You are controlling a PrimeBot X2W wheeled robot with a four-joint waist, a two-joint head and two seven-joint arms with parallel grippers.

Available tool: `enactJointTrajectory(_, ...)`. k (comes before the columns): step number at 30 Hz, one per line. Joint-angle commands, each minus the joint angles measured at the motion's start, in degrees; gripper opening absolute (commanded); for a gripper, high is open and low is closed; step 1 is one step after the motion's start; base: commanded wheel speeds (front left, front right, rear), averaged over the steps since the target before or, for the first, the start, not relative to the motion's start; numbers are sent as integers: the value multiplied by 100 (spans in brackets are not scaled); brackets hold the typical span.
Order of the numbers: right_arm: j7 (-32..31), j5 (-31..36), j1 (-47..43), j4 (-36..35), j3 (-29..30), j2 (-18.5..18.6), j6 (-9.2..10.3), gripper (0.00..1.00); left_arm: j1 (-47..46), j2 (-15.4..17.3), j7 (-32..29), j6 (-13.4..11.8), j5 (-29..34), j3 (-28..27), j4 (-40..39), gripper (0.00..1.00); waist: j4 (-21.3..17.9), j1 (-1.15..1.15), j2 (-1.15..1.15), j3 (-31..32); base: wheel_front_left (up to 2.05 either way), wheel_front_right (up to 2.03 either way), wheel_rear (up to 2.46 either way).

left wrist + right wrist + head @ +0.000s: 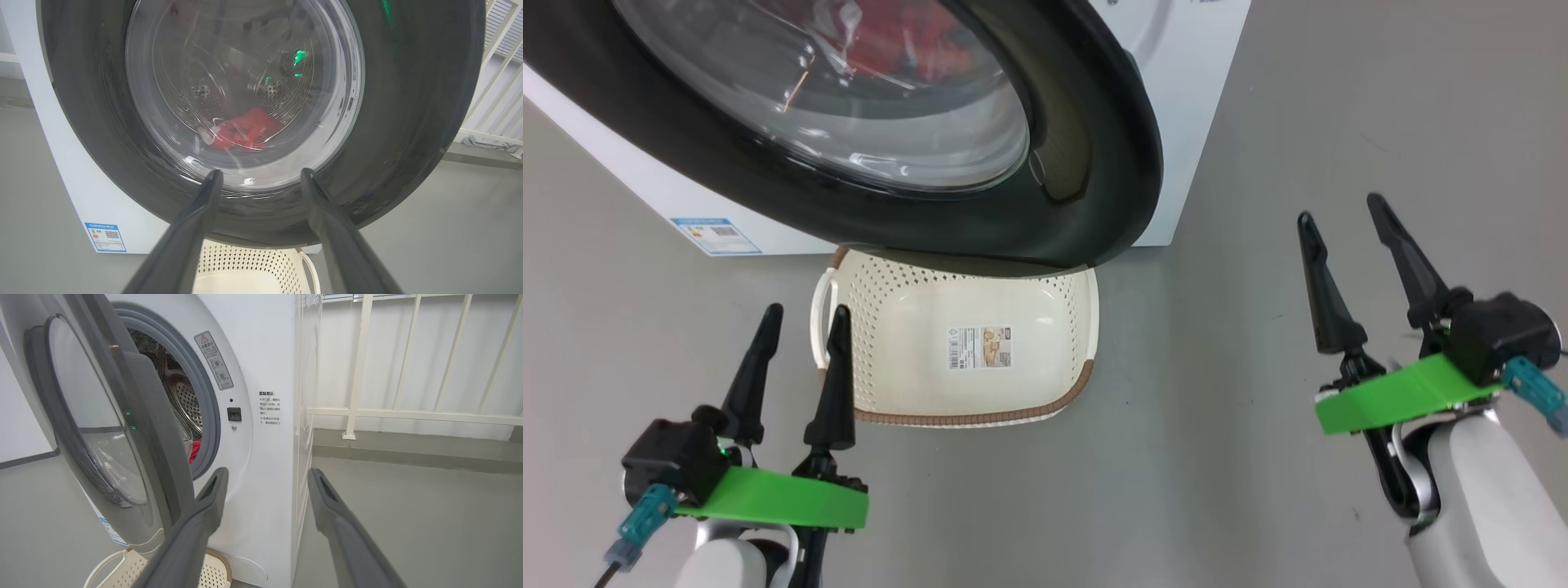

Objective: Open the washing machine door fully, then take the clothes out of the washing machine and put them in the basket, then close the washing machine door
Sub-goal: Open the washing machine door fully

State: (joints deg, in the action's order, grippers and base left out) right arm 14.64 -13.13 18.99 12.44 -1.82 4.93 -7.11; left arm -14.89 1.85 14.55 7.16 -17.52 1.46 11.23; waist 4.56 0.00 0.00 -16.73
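Note:
The washing machine door (1086,147) with its glossy black rim stands partly open over the basket (890,359), and also shows as the door (408,102) and the door (135,428). Red clothes (245,132) lie in the steel drum behind the glass; a red sliver of the clothes (195,451) shows through the gap. The white washing machine (261,355) stands behind. My left gripper (805,309) is open and empty beside the basket's left handle. My right gripper (1342,206) is open and empty, right of the door's free edge.
Grey floor (1225,392) lies around the basket and to the right of the machine. A white railing (408,412) and a wall stand to the right of the machine. A blue label (716,235) is on the machine's lower front.

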Motion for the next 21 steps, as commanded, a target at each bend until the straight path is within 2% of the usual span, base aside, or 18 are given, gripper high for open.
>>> enactJointTrajectory(1, 35, 49, -71, -192, -69, -42, -37, 100, 21, 103, 45, 33, 80, -200, -158, 100, -5, 0, 0, -13, 0, 0, 0)
enactJointTrajectory(21, 36, 152, -401, -389, 56, -193, -37, 100, 10, 103, 45, 33, 49, -208, -148, 100, -28, 0, 0, -37, 0, 0, 0)
